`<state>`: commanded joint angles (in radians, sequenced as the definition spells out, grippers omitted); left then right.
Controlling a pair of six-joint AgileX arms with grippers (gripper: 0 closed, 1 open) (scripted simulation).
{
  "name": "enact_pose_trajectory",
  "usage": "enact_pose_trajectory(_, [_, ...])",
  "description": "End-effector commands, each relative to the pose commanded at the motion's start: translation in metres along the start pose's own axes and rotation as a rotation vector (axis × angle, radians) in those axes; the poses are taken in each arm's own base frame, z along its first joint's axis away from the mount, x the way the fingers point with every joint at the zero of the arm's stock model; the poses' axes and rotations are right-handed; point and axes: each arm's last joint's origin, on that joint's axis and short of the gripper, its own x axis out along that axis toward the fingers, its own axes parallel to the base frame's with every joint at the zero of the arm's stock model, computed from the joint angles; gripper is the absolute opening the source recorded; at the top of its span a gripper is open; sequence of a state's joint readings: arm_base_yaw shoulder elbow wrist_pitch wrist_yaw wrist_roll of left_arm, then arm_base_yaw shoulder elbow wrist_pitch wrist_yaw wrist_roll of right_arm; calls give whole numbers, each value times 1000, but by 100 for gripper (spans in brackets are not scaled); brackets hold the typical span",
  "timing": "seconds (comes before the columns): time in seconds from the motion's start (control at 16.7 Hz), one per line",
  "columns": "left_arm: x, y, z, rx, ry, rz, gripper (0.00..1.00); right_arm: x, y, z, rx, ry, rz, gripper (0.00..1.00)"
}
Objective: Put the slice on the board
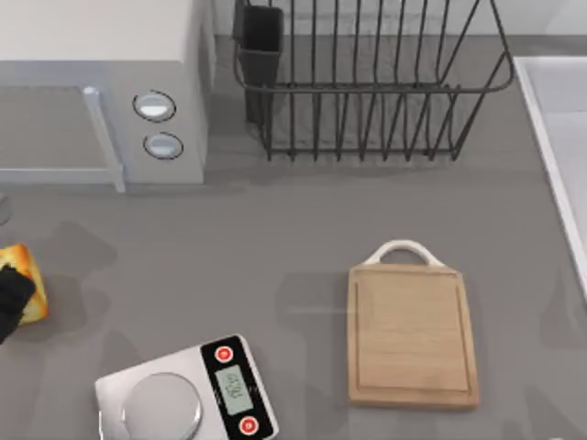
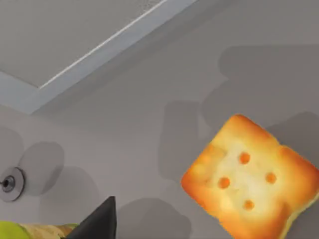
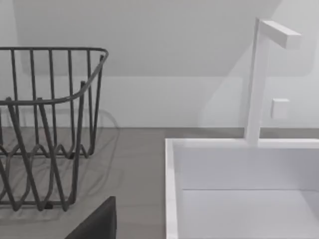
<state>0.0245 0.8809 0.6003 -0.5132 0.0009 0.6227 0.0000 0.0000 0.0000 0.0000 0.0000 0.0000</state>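
Note:
The slice is a small yellow-orange piece with a golden-brown crust, lying at the far left edge of the grey table. My left gripper is a black shape at that same edge, overlapping the slice's near left corner. The left wrist view looks down on the slice, which lies flat and apart from a dark part of the left gripper. The board is light wood with a white loop handle and rests empty at the right of the table's middle. A dark part of my right gripper sits near the sink.
A silver-and-black scale stands at the front, between slice and board. A white microwave fills the back left and a dark wire dish rack the back middle. A white sink runs along the right edge.

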Motion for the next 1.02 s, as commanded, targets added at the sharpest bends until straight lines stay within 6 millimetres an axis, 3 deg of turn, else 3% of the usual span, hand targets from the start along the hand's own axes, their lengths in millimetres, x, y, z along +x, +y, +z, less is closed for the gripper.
enact_pose_trajectory(0.3, [50, 28, 32, 298, 300, -285, 100, 0, 0, 0, 0, 0, 0, 100])
enact_pose_trajectory(0.6, [103, 44, 47, 501, 447, -538, 100, 0, 0, 0, 0, 0, 0, 100])
enact_pose_trajectory(0.78, [120, 49, 50, 559, 474, -614, 100, 0, 0, 0, 0, 0, 0, 100])
enact_pose_trajectory(1.02, [123, 50, 51, 570, 478, -627, 100, 0, 0, 0, 0, 0, 0, 100])
